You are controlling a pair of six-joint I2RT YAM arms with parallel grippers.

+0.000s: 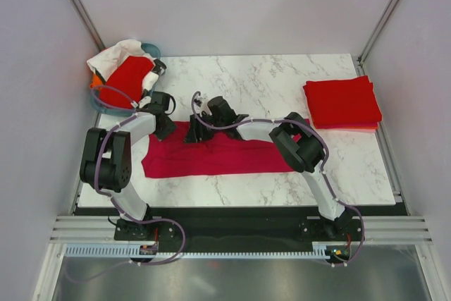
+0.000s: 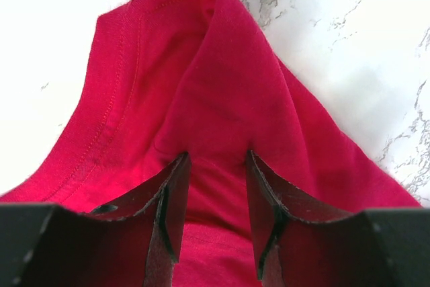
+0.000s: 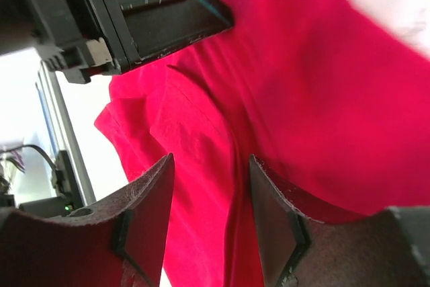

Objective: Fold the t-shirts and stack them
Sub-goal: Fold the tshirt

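Note:
A deep crimson-pink t-shirt (image 1: 225, 160) lies as a long, partly folded strip across the near half of the marble table (image 1: 282, 75). My left gripper (image 1: 168, 132) is down on its far left corner, jaws open, with wrinkled cloth (image 2: 188, 65) between the fingers (image 2: 176, 186). My right gripper (image 1: 194, 134) is right beside it on the strip's far edge, also open, with a raised fold of the shirt (image 3: 322, 99) between its fingers (image 3: 272, 213). A stack of folded bright red t-shirts (image 1: 342, 102) sits at the far right. Another red shirt (image 1: 127, 79) lies in the basket.
The teal basket (image 1: 152, 50) stands at the far left corner and also holds a white cloth (image 1: 116, 54). The left gripper's black body (image 3: 161, 18) shows close above the right gripper. Grey walls enclose the table on three sides.

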